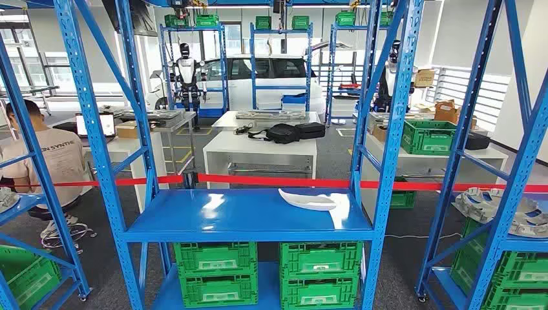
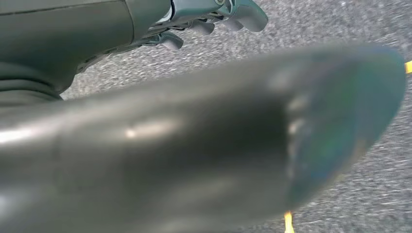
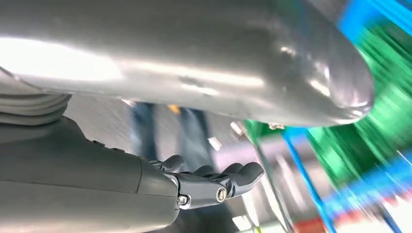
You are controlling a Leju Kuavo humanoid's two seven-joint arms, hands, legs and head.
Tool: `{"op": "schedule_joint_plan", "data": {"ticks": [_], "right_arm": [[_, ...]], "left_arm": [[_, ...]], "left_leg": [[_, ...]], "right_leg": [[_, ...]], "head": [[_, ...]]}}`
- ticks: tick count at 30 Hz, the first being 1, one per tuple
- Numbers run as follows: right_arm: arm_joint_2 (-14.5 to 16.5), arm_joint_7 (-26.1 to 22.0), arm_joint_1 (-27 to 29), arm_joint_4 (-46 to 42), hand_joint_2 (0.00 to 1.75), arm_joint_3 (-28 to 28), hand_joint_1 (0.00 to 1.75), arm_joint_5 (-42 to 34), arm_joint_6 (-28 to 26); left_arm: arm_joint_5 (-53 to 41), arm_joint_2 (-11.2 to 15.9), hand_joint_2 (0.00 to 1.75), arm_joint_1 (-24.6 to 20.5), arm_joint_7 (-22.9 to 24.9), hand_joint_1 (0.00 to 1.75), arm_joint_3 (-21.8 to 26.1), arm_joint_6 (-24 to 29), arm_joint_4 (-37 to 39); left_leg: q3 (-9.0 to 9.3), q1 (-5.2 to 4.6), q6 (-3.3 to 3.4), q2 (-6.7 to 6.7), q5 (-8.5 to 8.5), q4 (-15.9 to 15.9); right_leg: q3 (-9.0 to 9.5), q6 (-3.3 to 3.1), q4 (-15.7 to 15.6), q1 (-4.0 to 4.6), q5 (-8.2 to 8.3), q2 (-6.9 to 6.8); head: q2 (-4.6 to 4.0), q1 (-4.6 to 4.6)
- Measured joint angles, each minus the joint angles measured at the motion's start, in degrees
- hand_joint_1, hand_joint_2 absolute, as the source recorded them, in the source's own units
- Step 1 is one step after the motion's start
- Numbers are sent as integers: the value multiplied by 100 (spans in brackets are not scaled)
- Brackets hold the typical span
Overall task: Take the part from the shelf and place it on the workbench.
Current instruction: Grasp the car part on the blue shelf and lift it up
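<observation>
Part (image 1: 309, 199), white and curved, lies on the blue shelf (image 1: 220, 216) toward its right side, well apart from both hands. Left hand (image 2: 204, 22) and right hand (image 3: 209, 182) hang with fingers loosely apart, holding nothing.

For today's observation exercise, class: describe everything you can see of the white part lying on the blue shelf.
The white part is a thin, curved shell, long and tapering to a point at its left end, broader toward the right. It looks like smooth moulded plastic or painted panel, glossy enough to catch the light. It lies flat on the blue shelf, toward the right rear of that level, near the right upright. Only the shelf surface touches it; no hand is on it.
</observation>
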Motion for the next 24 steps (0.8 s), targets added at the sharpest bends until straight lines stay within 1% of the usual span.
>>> {"op": "schedule_joint_plan", "data": {"ticks": [4,8,16,24], "right_arm": [[-161,-88,-234,-214,0,184,0,37,-20],[-234,-102,-329,-579,0,485,0,34,-49],[-375,62,-531,-1585,0,1560,0,-60,-51],[-373,284,-788,-2590,0,3015,0,325,-133]], "left_arm": [[-74,-8,0,-25,-61,0,40,0,16],[-126,-17,0,-36,-92,0,49,-6,27],[-294,-24,0,-80,-140,0,65,-76,42],[-387,-34,0,-155,-169,0,69,-174,58]], "left_leg": [[3,1,-2,-8,1,0],[3,-6,-2,-21,2,-6],[4,-8,-6,-21,6,-11],[10,-7,-12,-30,16,-13]], "right_leg": [[5,0,0,-1,1,-4],[6,0,0,-8,0,-18],[11,0,1,-9,0,-16],[29,0,3,-8,1,-23]], "head": [[0,1],[0,3],[0,3],[0,1]]}}
